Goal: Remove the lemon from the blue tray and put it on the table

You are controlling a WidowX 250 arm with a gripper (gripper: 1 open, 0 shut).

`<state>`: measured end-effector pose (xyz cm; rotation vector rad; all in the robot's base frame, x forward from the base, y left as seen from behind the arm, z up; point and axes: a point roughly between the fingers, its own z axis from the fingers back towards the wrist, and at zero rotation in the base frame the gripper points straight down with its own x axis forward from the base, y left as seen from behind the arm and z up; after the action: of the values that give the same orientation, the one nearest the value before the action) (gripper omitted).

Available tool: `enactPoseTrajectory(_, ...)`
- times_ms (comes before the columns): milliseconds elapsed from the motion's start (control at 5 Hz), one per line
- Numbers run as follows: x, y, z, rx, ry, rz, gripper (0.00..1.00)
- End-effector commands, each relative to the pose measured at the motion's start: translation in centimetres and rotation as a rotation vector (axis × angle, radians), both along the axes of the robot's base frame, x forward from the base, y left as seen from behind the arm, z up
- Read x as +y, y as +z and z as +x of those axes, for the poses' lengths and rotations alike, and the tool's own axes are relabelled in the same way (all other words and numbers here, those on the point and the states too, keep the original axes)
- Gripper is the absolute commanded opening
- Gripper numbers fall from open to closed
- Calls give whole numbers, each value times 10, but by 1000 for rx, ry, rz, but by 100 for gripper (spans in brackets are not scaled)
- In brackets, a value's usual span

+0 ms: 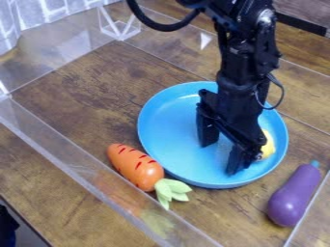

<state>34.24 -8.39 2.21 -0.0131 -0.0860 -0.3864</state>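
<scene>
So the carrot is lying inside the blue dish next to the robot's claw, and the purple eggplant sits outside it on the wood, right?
Not quite. The camera view shows the carrot lying on the wooden table, outside the blue dish by its near-left rim. The eggplant is indeed outside it on the wood.

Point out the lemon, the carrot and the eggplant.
lemon [267, 149], camera view, yellow sliver showing beside the gripper
carrot [134, 164], camera view, orange body
eggplant [294, 195], camera view, purple body

A lab test rig: wood-grain table [91, 96] fenced by clear acrylic walls [58, 43].
</scene>
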Motion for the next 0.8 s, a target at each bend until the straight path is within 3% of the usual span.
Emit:
enactPoseTrajectory(0, -7, -11, -1, 17, -37, 0, 100)
enactPoseTrajectory(600, -13, -17, 7, 26, -49, -7, 100)
